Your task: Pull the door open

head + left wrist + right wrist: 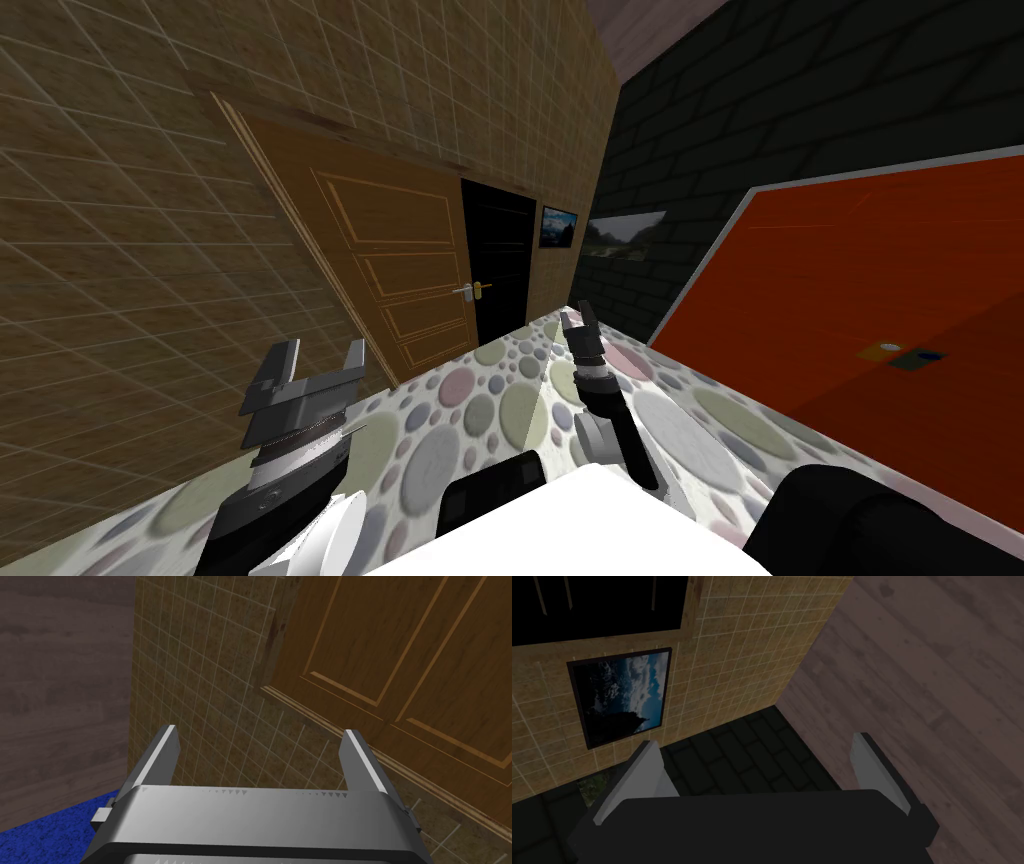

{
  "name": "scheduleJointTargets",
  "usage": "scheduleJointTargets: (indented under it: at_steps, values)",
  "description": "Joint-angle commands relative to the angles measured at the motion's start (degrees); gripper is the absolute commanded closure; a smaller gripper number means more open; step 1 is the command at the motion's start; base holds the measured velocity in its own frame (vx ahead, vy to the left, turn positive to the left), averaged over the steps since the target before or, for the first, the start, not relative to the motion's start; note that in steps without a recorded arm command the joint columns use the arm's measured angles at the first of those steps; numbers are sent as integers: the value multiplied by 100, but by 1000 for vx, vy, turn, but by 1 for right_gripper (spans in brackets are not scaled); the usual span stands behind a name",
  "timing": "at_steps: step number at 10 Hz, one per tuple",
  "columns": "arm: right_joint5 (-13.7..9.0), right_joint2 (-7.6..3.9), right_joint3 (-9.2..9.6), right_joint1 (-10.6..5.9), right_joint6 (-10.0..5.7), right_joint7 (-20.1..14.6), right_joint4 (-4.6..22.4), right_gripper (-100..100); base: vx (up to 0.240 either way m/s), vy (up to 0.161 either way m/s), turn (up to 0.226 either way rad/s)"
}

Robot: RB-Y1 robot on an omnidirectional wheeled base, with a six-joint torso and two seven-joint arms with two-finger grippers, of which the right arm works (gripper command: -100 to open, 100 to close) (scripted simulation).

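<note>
A brown panelled door stands shut in the tiled wall, a black door leaf beside its free edge. Its lever handle sits at that edge, about mid-height. My left gripper is open, raised at my left and short of the door's hinge side; in its wrist view the door and its frame lie beyond the fingers. My right gripper is open with nothing between its fingers, held ahead of my chest, to the right of the handle and apart from it.
The floor is patterned with coloured circles. A framed picture hangs on the tiled wall right of the doorway. A dark brick wall runs along my right, with a large orange-red surface in front of it.
</note>
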Motion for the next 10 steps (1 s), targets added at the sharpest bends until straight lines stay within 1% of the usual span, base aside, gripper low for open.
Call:
scheduleJointTargets:
  at_steps: [1,4,5,6,7,10]
  values:
    - [29,-61,-23,-98,14,-57,182,-100,85,45,70]
    - [79,-155,-63,-270,37,-157,501,-100,183,-7,61]
    - [92,-177,-74,-314,44,-183,583,-100,109,21,41]
    - [118,-221,-94,-403,56,-234,747,-100,129,9,58]
    - [134,-245,-107,-457,63,-266,848,-100,130,0,75]
    - [183,-316,-146,-623,86,-363,1156,-100,87,3,48]
